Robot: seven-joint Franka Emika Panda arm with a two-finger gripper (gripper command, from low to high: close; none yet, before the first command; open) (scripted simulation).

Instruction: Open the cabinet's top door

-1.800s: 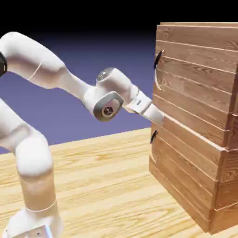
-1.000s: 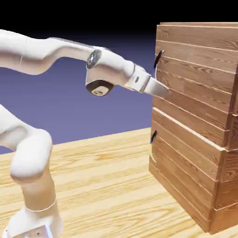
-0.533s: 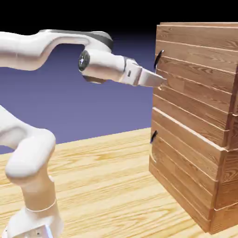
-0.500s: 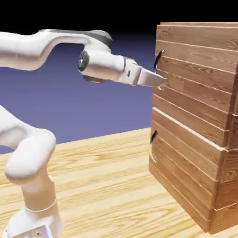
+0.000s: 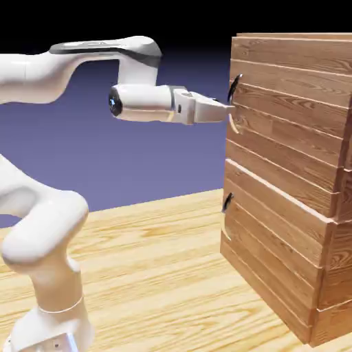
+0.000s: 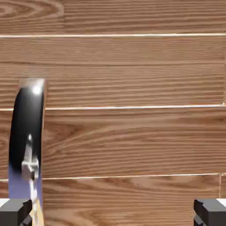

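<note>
I was in a rendered sim, prob. a robot test setup, w/ no sign of a real home or shop: a flat blue-violet backdrop went to black up top, behind my white arm (image 5: pixel 141 103). My base stood on a pale wood-grain table (image 5: pixel 165 275), and a boxy plank cabinet (image 5: pixel 289 130) stood on the same top, its brown boards filling my hand view w/ v. clean, repeated grain.

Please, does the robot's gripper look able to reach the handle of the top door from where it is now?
Probably yes: the open gripper is close to the top door's handle, and nothing visible blocks it. However, the handle is not centred between the fingertips, so a sideways adjustment seems needed.
</note>
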